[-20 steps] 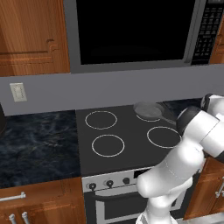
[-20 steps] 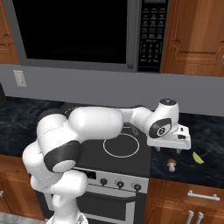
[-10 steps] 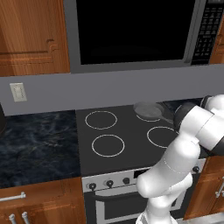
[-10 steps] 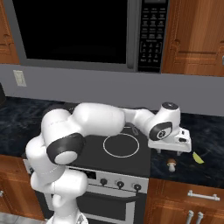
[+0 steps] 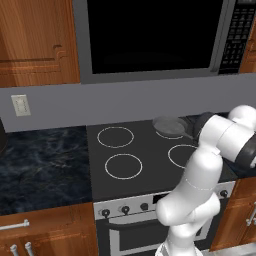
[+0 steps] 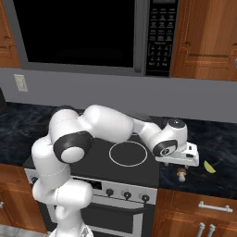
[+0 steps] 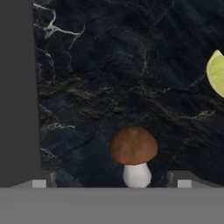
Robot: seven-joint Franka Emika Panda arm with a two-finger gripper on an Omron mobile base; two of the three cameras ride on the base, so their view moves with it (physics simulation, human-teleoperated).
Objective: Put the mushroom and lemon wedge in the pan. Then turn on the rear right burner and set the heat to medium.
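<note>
The gripper (image 7: 112,183) hangs spread wide, straddling the mushroom (image 7: 133,154) to grab it; the lemon wedge (image 7: 216,72) lies nearby.

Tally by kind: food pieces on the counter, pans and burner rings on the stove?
Food pieces: 2, mushroom and lemon wedge
Pans: 1, pan
Burner rings: 4, one rear left, the rear right under the pan
Total: 7
</note>
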